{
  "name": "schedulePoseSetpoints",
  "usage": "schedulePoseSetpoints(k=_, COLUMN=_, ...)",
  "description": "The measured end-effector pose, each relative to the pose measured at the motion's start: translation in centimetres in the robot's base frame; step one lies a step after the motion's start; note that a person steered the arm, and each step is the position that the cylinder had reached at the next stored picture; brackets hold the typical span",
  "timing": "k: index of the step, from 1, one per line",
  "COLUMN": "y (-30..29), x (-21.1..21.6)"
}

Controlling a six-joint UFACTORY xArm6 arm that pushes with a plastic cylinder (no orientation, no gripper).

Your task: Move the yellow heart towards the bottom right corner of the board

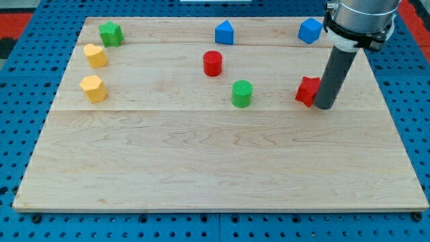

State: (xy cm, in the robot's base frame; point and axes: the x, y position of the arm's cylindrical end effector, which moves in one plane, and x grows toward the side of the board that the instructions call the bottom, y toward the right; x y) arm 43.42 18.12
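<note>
Nearest the camera lies the bare lower portion of the wooden board (222,168), which rests on a blue perforated table (416,87). Above that area, toward the view's right, my tip (324,106) contacts the board surface, with the dark rod rising to the grey arm body at the view's top right. No jaws are fitted: I end in a plain rod, so nothing is clamped or grasped. Immediately to the view's left of my tip sits the red star-like block (308,91), touching or nearly touching the rod; its right edge is partly hidden behind it. Further left stands the green cylinder (242,93), and above and left of that the red cylinder (212,63). Along the view's top edge are two blue blocks: one blue block with a pointed top (224,33) near the centre and one blue block (310,31) just beside the arm body. At the view's top left is the green block (111,33). Two yellow blocks occupy the view's left side, the upper yellow block (95,56) and the lower yellow block (93,88); which one is the heart cannot be determined. Both are well apart from my tip.
</note>
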Motion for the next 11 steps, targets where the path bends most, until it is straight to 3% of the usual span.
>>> schedulePoseSetpoints(k=2, y=-7.5, x=3.9)
schedulePoseSetpoints(k=3, y=-9.8, x=10.2)
schedulePoseSetpoints(k=4, y=-19.6, x=11.5)
schedulePoseSetpoints(k=5, y=-33.2, x=11.5)
schedulePoseSetpoints(k=6, y=-48.6, x=7.9)
schedulePoseSetpoints(k=7, y=-48.6, x=7.6)
schedulePoseSetpoints(k=9, y=-48.6, x=1.7)
schedulePoseSetpoints(k=11, y=-48.6, x=-7.2)
